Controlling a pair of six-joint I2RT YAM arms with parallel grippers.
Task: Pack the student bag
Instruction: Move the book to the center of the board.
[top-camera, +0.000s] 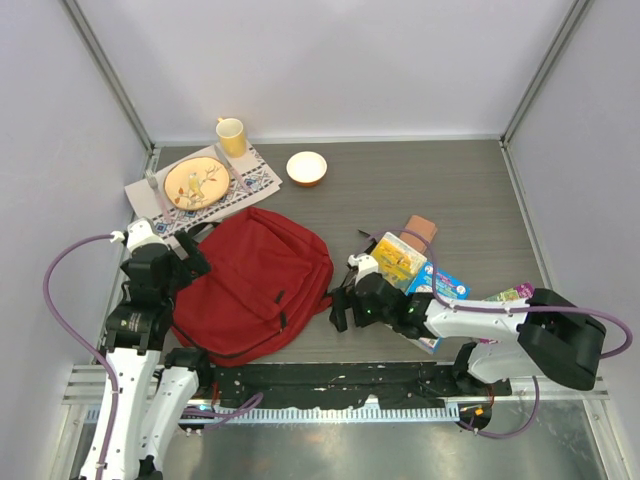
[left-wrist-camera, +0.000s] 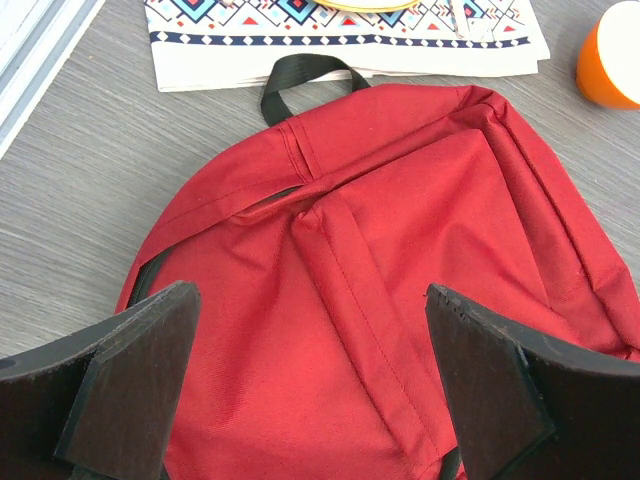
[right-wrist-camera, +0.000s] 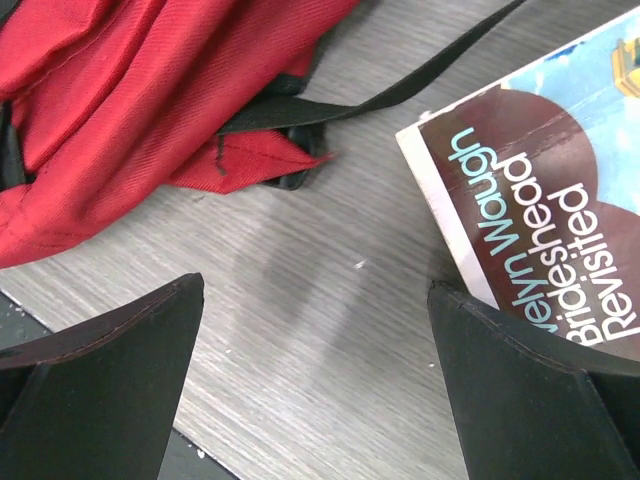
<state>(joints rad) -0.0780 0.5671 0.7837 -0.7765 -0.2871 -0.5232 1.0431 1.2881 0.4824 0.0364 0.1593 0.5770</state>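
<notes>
Red student bag lies flat by the table's front-left edge. Left gripper hangs wide open over it, empty. Right gripper is wide open too, btw bag & Brideshead Revisited book. It could snag the black strap & drag the bag.

The backpack lies on the near left part of the table. Just behind it a placemat holds a plate, with a cup at the mat's far edge and a bowl to its right. A pile of books sits right of the backpack, and the right gripper is between them.
</notes>
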